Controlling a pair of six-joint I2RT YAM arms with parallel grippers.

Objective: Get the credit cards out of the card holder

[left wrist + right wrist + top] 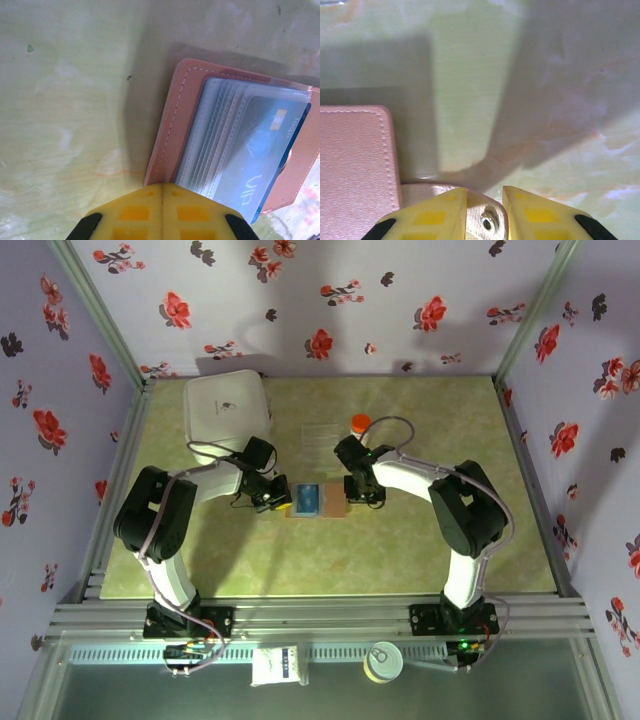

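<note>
- Left gripper (160,192): yellow fingers pressed together, no gap between them, tips at the near rim of the card holder (170,125). Whether they pinch that rim cannot be told.
- Right gripper (484,192): jaws narrowly apart, poised over the holder's snap tab (487,221); the metal stud shows through the gap. Contact with the tab cannot be told.
- Left arm (160,515): elbow bent outward, forearm reaching in to the holder's left end.
- Right arm (465,510): a mirrored pose, wrist at the holder's right end.
- Card holder: one, lying spread open on the table (450,560), between the two grippers.
- Credit card (260,160): one countable, blue with a gold chip and the lettering "VIP", tucked in the holder's front clear sleeve (210,135). Several sleeves are stacked behind it; whether they hold cards is not legible.
- White container (228,410): one, beyond the holder to its far left, well apart.
- Orange-capped bottle (360,423): one, beyond the holder's right end.
- Clear box (325,432): one, just beside the bottle, faint in outline.
- Cut off: both wrist views crop the holder's far panel.
</note>
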